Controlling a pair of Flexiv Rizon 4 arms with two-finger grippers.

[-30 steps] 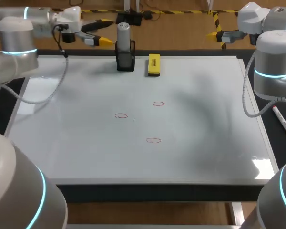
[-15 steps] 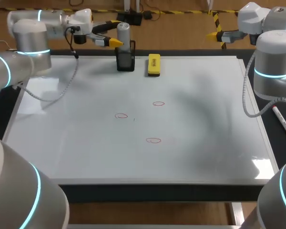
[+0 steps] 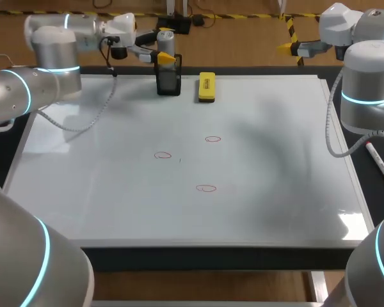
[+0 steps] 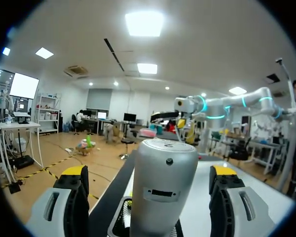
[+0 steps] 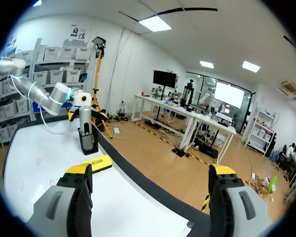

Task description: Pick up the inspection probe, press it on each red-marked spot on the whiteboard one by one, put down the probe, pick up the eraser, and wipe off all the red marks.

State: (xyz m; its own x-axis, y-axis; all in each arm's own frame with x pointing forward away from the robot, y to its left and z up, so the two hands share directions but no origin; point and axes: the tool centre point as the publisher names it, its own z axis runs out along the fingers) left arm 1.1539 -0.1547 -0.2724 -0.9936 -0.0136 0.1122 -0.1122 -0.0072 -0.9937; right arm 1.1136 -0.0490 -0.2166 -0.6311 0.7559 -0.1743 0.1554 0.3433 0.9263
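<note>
Probe [image 3: 166, 41] now inside wide-open left hand [image 3: 161, 48], untouched, right hand [image 5: 150, 174] unmoved

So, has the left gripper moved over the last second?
Yes. The left gripper travelled along the far edge of the whiteboard toward the probe standing in its black holder; its open fingers now flank it.

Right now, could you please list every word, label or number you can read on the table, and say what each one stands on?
No text here can be read.
inspection probe: only a dark rectangular patch on its side, no legible characters.
eraser: any print is too small to tell.
whiteboard: three red marks, plain ovals, not writing.
</note>
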